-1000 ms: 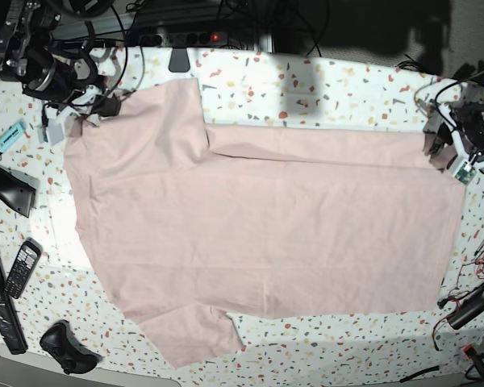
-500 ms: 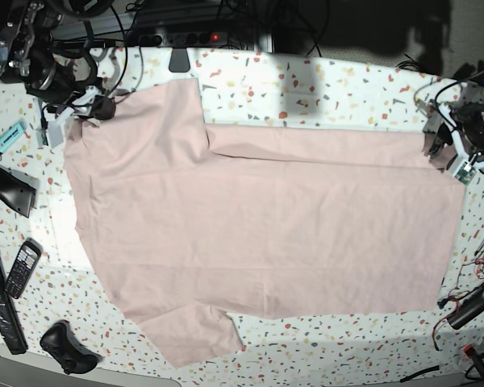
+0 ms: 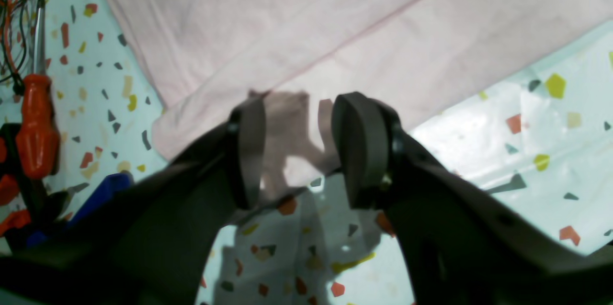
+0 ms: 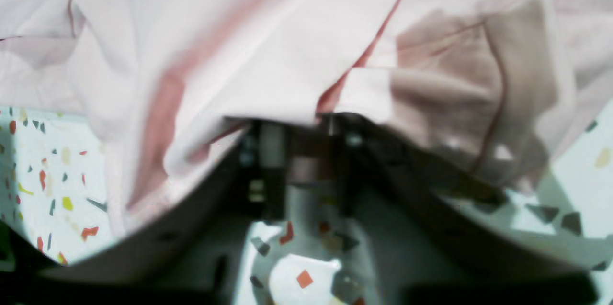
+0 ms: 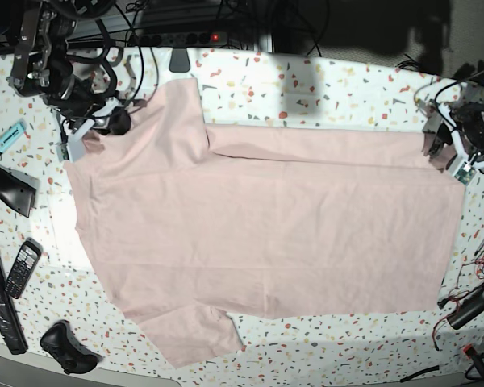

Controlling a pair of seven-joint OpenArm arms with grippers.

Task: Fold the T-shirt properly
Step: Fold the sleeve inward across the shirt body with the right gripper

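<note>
T-shirt [image 5: 258, 234] lies spread flat, plain side up, over most of the speckled table [image 5: 339, 89]; sleeves at far left and near left, hem at right edge. One fold already along the far edge, so prob mid-task.

Right gripper [image 5: 93, 129] sits at the shirt's far-left corner, by the shoulder/collar area. Right wrist view: cloth [image 4: 268, 56] bunched and draped over the jaws, a doubled seam edge tucked btw them. Jaws still closing on the fabric, gap narrow, but blur + cloth cover hide the tips, so grip quality is a judgement. Likely reason for position: lift that corner to carry it across for the next fold.

Left gripper [image 3: 297, 147] hovers at the far-right hem corner, jaws part open, nothing btw them. Corner of the shirt [image 3: 297, 80] lies just past the fingertips, not touching as far as I can tell. Prob staged to take the matching corner so both ends lift together.

View differences:
- Base: whole layout, both arms at opposite far corners, clutter at left: phone [image 5: 21, 268], teal marker [image 5: 8, 138]. Jaw state unreadable there.
- Left wrist: open gap clear; also an orange-handled screwdriver [image 3: 36, 123] on the table beside the hem, barely visible in base.
- Right wrist: only view showing the cloth gathered in the jaws and the seam layers; no overall context.
</note>
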